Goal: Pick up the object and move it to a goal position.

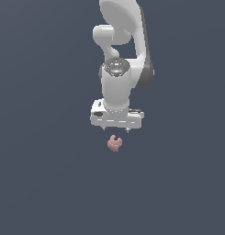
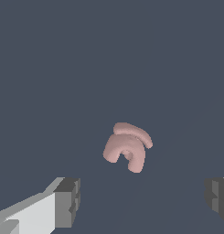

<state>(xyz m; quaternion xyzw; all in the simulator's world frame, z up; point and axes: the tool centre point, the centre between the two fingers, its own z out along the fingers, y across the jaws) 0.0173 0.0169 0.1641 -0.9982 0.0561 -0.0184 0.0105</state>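
Grey, blocky fingertips [image 2: 67,202] of the white gripper [image 2: 143,201] frame the wrist view, spread wide with nothing between them. Beyond them lies the object [image 2: 127,146], a matte dusty-pink lump, rounded and curled around a hook-like notch. It rests apart from both fingers on a smooth, featureless slate-blue surface [image 2: 109,55]. From the exterior view, the object [image 1: 114,143] sits just below the gripper [image 1: 116,130] of the glossy white arm [image 1: 117,87].

gripper [image 1: 115,130] near pink object [image 1: 114,143], apparently apart
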